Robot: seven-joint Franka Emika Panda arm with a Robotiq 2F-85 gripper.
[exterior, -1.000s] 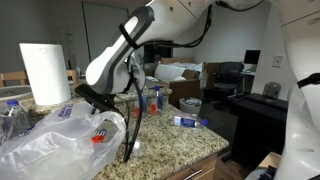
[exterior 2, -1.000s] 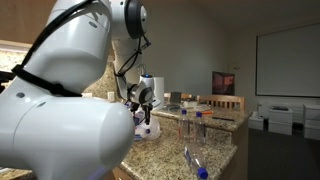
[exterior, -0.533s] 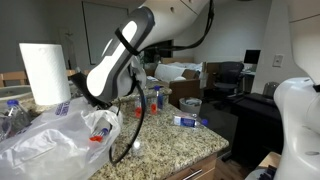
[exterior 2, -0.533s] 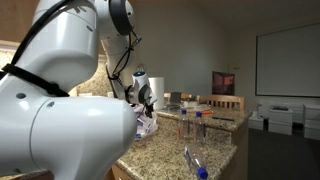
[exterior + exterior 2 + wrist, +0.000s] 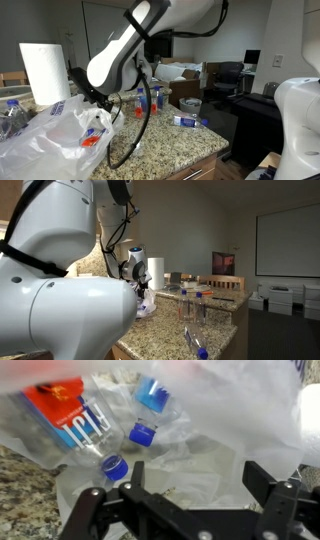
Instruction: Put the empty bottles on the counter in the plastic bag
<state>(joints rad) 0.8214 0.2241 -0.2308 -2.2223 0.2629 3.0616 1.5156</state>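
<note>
The clear plastic bag [image 5: 50, 135] lies at the counter's near end and holds several empty bottles [image 5: 85, 425] with blue caps and red labels. My gripper [image 5: 197, 480] hangs open just above the bag's mouth, with nothing between its fingers [image 5: 262, 478]. In both exterior views the gripper [image 5: 92, 100] [image 5: 135, 275] sits over the bag. Outside the bag, one bottle [image 5: 188, 121] lies on its side on the counter and two bottles [image 5: 155, 98] stand upright beyond it. In an exterior view the lying bottle [image 5: 195, 340] is nearest the camera, with the upright bottles [image 5: 186, 302] behind it.
A paper towel roll [image 5: 45, 72] stands behind the bag. The granite counter [image 5: 170, 145] ends in an edge beside the lying bottle. Office chairs and desks [image 5: 225, 80] fill the room behind. A black cable [image 5: 140, 125] loops down from the arm over the counter.
The gripper has gone from partly closed to open over the bag, and a bottle now lies in the bag below it. The arm has lifted slightly.
</note>
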